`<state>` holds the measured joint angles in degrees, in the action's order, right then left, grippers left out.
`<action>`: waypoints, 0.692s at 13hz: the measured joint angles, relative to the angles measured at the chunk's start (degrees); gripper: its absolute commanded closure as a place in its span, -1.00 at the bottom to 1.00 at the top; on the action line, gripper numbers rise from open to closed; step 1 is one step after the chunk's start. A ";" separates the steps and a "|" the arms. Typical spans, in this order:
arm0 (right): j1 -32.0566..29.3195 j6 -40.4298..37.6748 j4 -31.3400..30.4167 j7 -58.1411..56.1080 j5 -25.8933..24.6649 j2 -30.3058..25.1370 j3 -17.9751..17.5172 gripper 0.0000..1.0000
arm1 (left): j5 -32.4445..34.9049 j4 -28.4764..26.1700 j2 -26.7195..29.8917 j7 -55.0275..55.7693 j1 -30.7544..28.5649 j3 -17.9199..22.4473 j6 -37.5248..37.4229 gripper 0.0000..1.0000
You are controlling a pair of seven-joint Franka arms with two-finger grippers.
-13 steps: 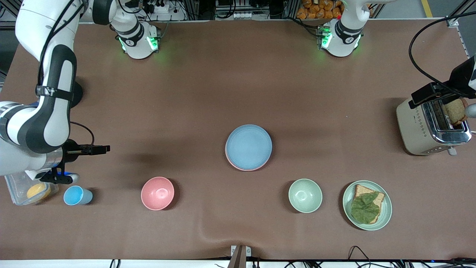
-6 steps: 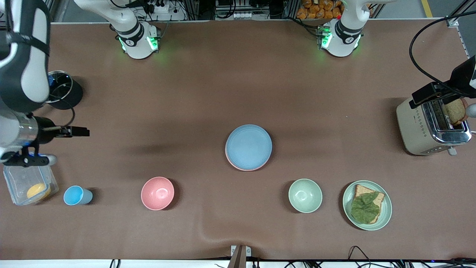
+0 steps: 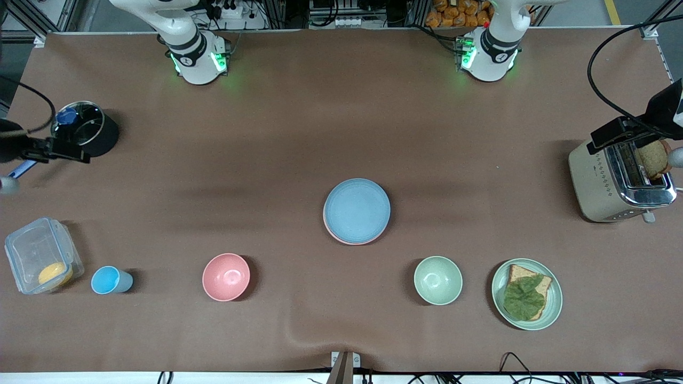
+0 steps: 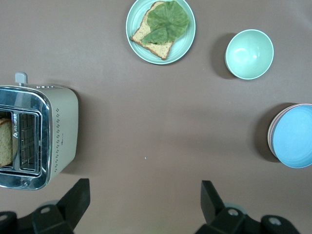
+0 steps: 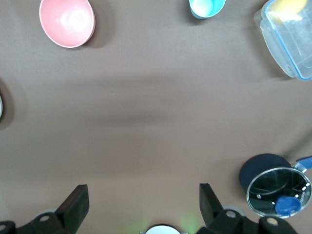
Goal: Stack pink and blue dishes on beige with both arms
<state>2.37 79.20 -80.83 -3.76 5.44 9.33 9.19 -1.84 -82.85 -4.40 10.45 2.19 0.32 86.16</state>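
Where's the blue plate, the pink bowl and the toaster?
blue plate (image 3: 356,209), front view, middle of its top face
pink bowl (image 3: 226,276), front view, inside bottom
toaster (image 3: 595,181), front view, beige side wall

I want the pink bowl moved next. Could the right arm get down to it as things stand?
Probably yes. The right gripper hangs with jaws open at its end of the table, beside the black pot. Bare table lies toward the pink bowl, which stands alone.

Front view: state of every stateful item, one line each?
blue plate: top of stack
pink plate: under blue, edge showing
toaster: bread in slot
green plate: holds bread and lettuce
clear container: lid on
left tool: open
right tool: open
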 measured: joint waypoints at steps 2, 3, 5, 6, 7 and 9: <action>0.31 -0.36 -0.20 1.84 -2.03 -1.46 -1.09 -1.00 | 0.00 0.01 0.00 0.00 0.00 0.04 -0.31 -1.00; 0.69 -0.36 -0.23 2.91 -2.83 -1.61 -1.64 -1.00 | 0.00 0.01 0.00 0.00 -0.05 0.11 -0.35 -1.00; 1.32 -0.21 -0.45 3.65 -3.71 -1.60 -2.05 -1.00 | 0.00 0.13 0.03 -0.21 -0.41 0.52 -0.45 -1.00; 1.48 -0.10 -0.59 3.69 -4.40 -1.60 -2.05 -1.00 | 0.00 0.19 0.09 -0.67 -0.58 0.66 -0.55 -1.00; 1.56 0.02 -0.68 3.69 -4.99 -1.60 -2.05 -1.00 | 0.00 0.20 0.14 -1.25 -0.69 0.70 -0.64 -1.00; 1.63 0.16 -0.79 3.69 -5.45 -1.60 -2.05 -1.00 | 0.00 0.20 0.15 -1.72 -0.69 0.70 -0.75 -1.00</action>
<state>4.00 79.36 -81.62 -0.07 -0.01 7.73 7.14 -1.84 -82.65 -4.26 8.73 1.51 1.02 85.40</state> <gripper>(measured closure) 0.000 0.000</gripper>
